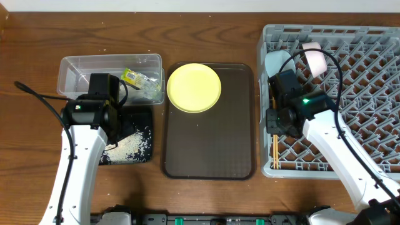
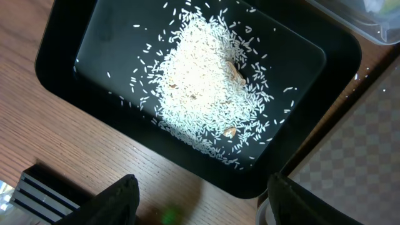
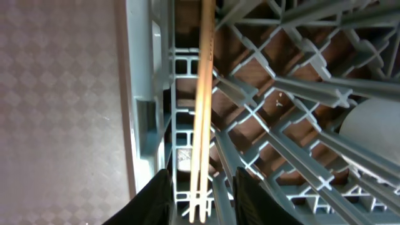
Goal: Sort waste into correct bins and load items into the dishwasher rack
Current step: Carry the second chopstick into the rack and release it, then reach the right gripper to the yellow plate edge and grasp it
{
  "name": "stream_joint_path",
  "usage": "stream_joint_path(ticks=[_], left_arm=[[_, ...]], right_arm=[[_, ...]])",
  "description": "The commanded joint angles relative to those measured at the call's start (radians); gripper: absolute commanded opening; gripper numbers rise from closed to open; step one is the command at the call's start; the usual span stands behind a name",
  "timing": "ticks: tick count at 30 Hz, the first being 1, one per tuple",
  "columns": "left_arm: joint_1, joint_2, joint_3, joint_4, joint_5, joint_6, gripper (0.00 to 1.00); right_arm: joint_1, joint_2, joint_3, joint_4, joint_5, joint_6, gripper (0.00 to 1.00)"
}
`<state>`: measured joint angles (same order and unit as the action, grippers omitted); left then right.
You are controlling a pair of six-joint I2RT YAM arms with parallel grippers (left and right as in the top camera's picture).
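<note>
My left gripper (image 1: 114, 128) is open and empty, hovering over the near edge of the black tray (image 1: 149, 157). The tray holds a heap of white rice (image 2: 206, 94). The green-and-yellow wrapper (image 1: 134, 78) lies in the clear tub (image 1: 69, 65). The yellow plate (image 1: 194, 87) sits on the brown serving tray (image 1: 209, 144). My right gripper (image 3: 201, 200) is open over the grey rack (image 1: 375, 94), a finger on each side of the two chopsticks (image 3: 203, 112), which lie along the rack's left edge. A light blue bowl (image 1: 279, 61) and a pink dish (image 1: 314, 57) stand in the rack.
The clear tub's corner (image 2: 369, 19) and the brown tray (image 2: 369, 144) border the black tray on two sides. The rack's upright pegs (image 3: 300, 94) crowd the right gripper. Bare wood table lies left of the black tray.
</note>
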<state>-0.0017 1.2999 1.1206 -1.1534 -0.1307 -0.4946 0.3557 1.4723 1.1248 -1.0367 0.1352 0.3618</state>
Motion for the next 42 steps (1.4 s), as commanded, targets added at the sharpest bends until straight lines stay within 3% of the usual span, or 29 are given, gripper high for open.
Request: stream_joint_path(ticks=[1, 10, 19, 31, 36, 42], left_arm=[[0.003, 0.000, -0.004, -0.006, -0.008, -0.005, 0.69], [0.003, 0.000, -0.004, -0.006, -0.008, -0.005, 0.69], [0.003, 0.000, -0.004, -0.005, -0.008, -0.005, 0.69], [0.003, 0.000, -0.004, -0.005, -0.008, -0.005, 0.69], [0.003, 0.000, -0.004, -0.005, -0.008, -0.005, 0.68], [0.003, 0.000, -0.004, -0.006, -0.008, -0.005, 0.69]], right_arm=[[-0.008, 0.001, -0.002, 0.007, 0.011, -0.004, 0.33], [0.008, -0.003, 0.026, 0.141, -0.089, -0.013, 0.42], [0.097, 0.026, 0.038, 0.555, -0.184, -0.019, 0.51], [0.175, 0.357, 0.038, 0.872, -0.139, -0.018, 0.54], [0.194, 0.476, 0.038, 0.949, -0.139, 0.009, 0.60], [0.209, 0.569, 0.039, 0.949, -0.140, 0.060, 0.54]])
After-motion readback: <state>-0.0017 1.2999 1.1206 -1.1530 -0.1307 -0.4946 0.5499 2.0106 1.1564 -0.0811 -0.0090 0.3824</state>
